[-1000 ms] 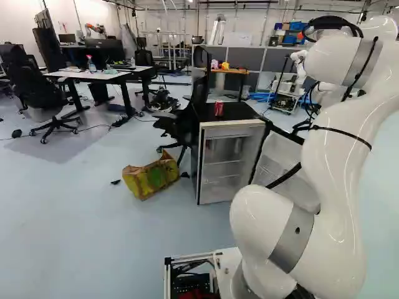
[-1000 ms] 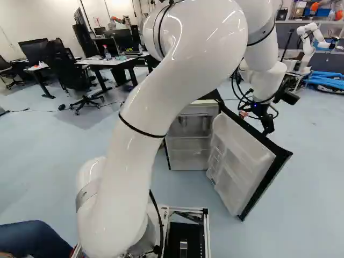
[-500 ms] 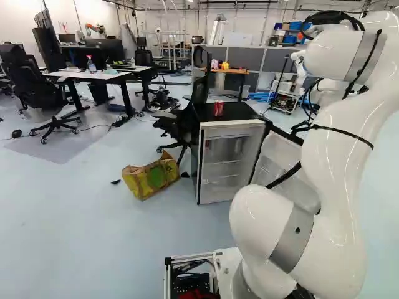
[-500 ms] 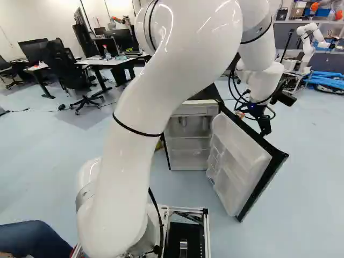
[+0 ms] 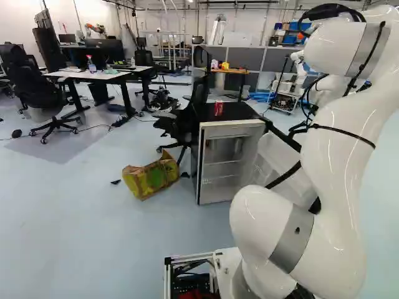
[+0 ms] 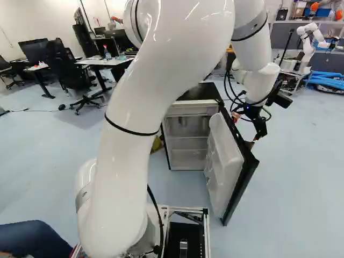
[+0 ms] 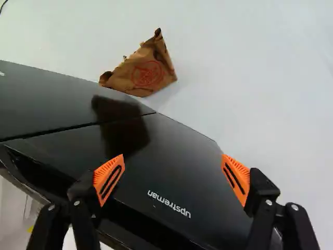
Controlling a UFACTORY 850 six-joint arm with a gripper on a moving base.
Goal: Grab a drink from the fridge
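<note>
The end effector point(image 7: 173, 166), spread wide and holding nothing, is on the outer side of the half-open door point(image 6: 221, 161), so a closing push would go toward the fridge point(image 5: 234, 130). The red can (presumably the drink) stands upright on top.

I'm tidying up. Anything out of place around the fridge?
Two things: a yellow bag slumped on the floor beside the fridge, and crumpled brown paper on the floor past its open door. Both look discarded.
</note>
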